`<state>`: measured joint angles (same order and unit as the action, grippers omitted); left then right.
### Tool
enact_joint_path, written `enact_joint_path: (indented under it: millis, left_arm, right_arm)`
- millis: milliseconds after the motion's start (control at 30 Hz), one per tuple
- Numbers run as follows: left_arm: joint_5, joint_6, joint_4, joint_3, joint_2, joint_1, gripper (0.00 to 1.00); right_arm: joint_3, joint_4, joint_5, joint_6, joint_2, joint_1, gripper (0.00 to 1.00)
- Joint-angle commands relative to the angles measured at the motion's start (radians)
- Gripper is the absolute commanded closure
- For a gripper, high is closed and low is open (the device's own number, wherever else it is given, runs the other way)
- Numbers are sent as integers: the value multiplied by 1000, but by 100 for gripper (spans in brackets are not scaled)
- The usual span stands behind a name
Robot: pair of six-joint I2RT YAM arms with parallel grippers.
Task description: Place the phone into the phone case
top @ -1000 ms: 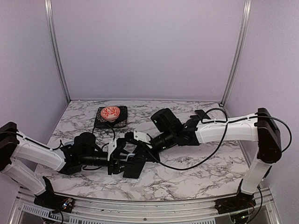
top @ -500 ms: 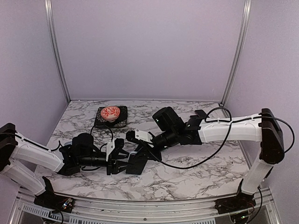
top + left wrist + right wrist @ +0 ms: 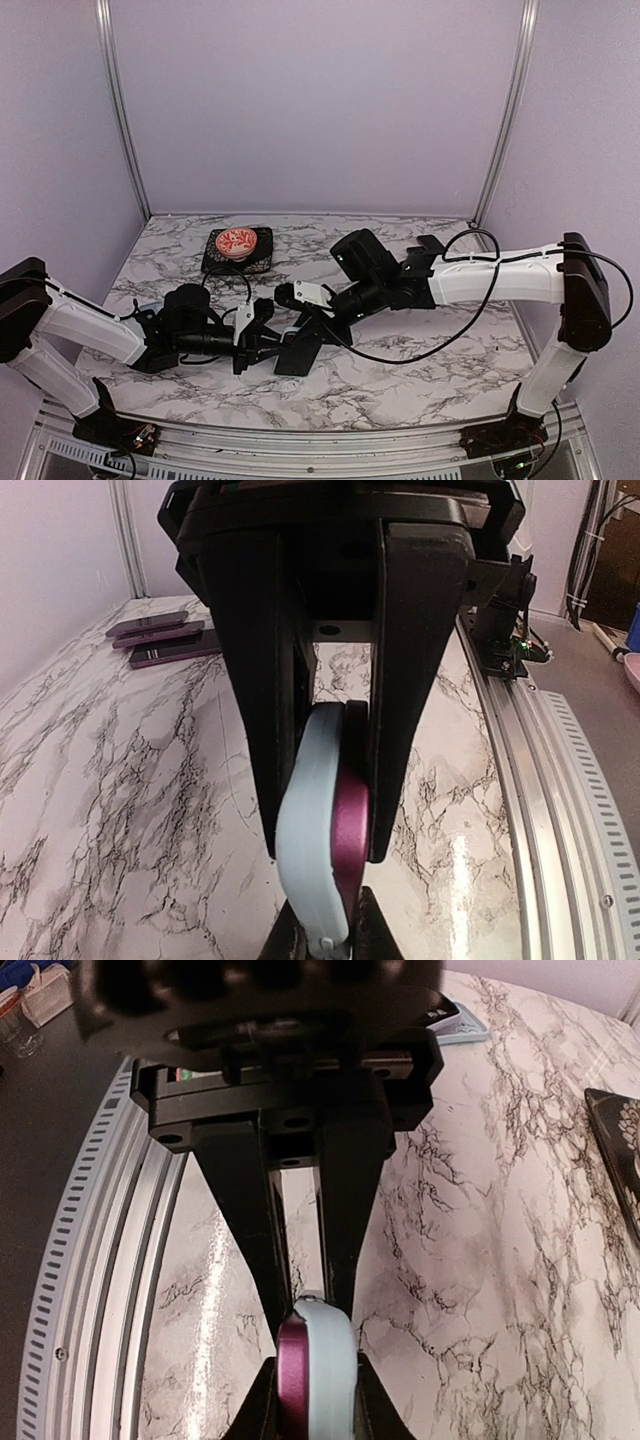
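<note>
A magenta phone (image 3: 352,815) lies against a light blue phone case (image 3: 305,820), and both are held edge-on above the marble table (image 3: 420,370). The case's side bows away from the phone partway along. My left gripper (image 3: 325,850) is shut on one end of the pair. My right gripper (image 3: 315,1380) is shut on the other end, where phone (image 3: 293,1385) and case (image 3: 332,1365) sit flush. In the top view the left gripper (image 3: 262,340) and right gripper (image 3: 312,328) meet nose to nose near the table's front middle.
A red-and-white bowl (image 3: 238,241) sits on a black patterned mat (image 3: 262,264) at the back left. Three dark purple phones (image 3: 160,640) lie on the far marble. A pale case (image 3: 458,1026) rests beside my left arm at the left of the table.
My left gripper has closed onto the phone and case, squeezing them together. Both arms and the held pair have shifted slightly to the right.
</note>
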<state>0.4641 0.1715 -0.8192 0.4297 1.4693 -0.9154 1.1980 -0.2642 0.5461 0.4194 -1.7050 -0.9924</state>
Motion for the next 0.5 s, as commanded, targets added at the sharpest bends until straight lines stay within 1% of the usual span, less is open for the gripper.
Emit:
enact_joint_path:
  millis: [0, 33, 67, 100, 133, 167, 233, 333, 400, 467]
  left_arm:
    - [-47, 41, 29, 21, 24, -10, 100]
    - [-50, 46, 29, 13, 17, -10, 100]
    - [-52, 52, 29, 5, 10, -10, 100]
    - [-54, 56, 29, -2, 5, -10, 100]
    - [-55, 61, 29, -9, 0, -10, 100]
    - [-55, 63, 29, -14, -2, -10, 100]
    - [-56, 63, 29, -18, -2, -10, 100]
    - [-53, 58, 28, -19, -2, -10, 100]
    - [-44, 58, 26, -21, -2, -10, 100]
    - [-34, 59, 26, -22, -3, -10, 100]
  right_arm:
    - [8, 56, 14, -46, 38, 1, 62]
    - [0, 51, 20, -52, 45, 4, 45]
    - [-13, 60, 23, -61, 59, 13, 32]
    - [-41, 84, 26, -79, 77, 22, 24]
    - [-92, 122, 31, -99, 97, 33, 18]
    - [-132, 166, 36, -124, 119, 44, 15]
    - [-207, 248, 43, -168, 152, 63, 15]
    - [-277, 345, 42, -209, 169, 70, 20]
    - [-313, 403, 49, -233, 161, 69, 25]
    - [-324, 439, 58, -248, 141, 69, 35]
